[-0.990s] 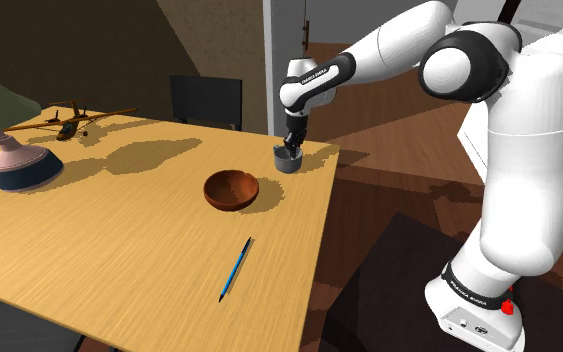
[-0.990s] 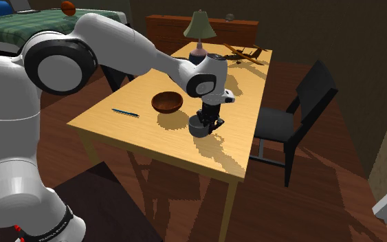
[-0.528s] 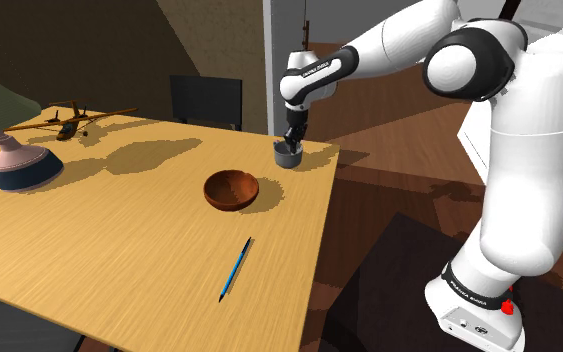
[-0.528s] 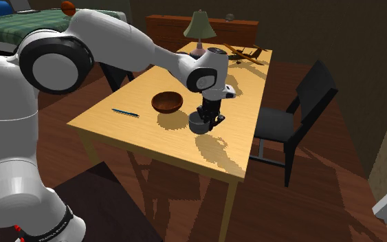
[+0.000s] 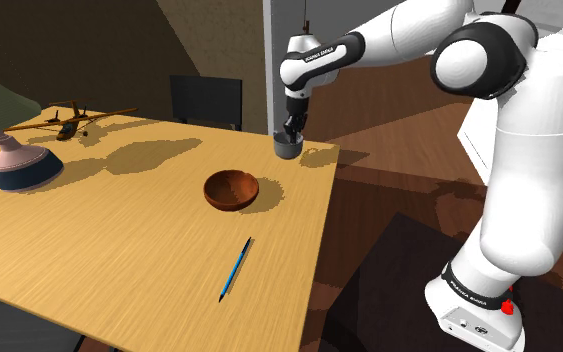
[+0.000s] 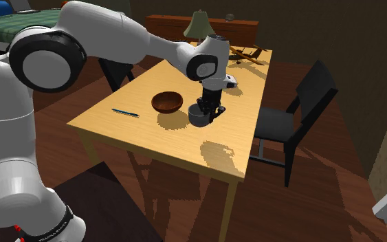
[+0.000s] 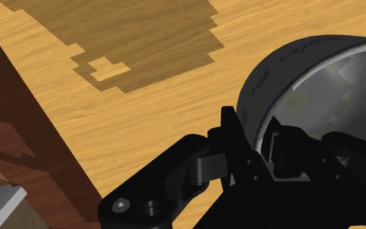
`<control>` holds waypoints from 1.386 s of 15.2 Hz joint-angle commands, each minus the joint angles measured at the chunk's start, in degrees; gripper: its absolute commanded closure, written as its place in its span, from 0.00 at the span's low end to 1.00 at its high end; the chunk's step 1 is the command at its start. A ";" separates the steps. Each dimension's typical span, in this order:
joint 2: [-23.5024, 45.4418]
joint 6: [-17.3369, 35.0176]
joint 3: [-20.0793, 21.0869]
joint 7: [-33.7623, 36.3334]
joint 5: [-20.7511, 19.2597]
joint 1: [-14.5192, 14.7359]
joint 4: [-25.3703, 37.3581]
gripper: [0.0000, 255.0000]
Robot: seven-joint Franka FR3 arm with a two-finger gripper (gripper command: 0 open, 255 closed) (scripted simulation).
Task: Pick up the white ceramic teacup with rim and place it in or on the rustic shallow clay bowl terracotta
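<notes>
The teacup is drawn dark grey with a pale rim. It hangs a little above the wooden table, near the far corner by the table's edge. My gripper is shut on its rim from above. In the wrist view the fingers clasp the cup wall, one outside and one inside. The reddish-brown clay bowl stands upright on the table, apart from the cup and toward the shoulder view's lower left. In the second exterior view the cup hangs under the gripper, right of the bowl.
A blue pen lies near the table's front edge. A lamp and a model plane stand at the shoulder view's far left. A dark chair stands beside the table, close to the cup's side.
The gripper has risen with the cup in it. The cup has left the table, and its shadow now lies apart from it.
</notes>
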 commanded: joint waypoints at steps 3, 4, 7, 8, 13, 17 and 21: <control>-0.91 -2.73 -0.09 0.20 -0.19 -0.03 1.86 1.00; -1.09 -3.43 -0.10 0.25 -0.24 -0.03 2.37 1.00; -1.58 -5.54 -0.14 0.43 -0.36 -0.05 4.00 1.00; -1.72 -6.25 -0.15 0.48 -0.39 -0.05 4.57 1.00; -2.24 -9.88 -0.20 0.74 -0.54 -0.10 7.70 1.00; -2.77 -11.48 0.19 2.10 -0.75 0.70 8.86 1.00; -3.81 -11.00 1.89 7.08 -1.33 3.95 7.67 1.00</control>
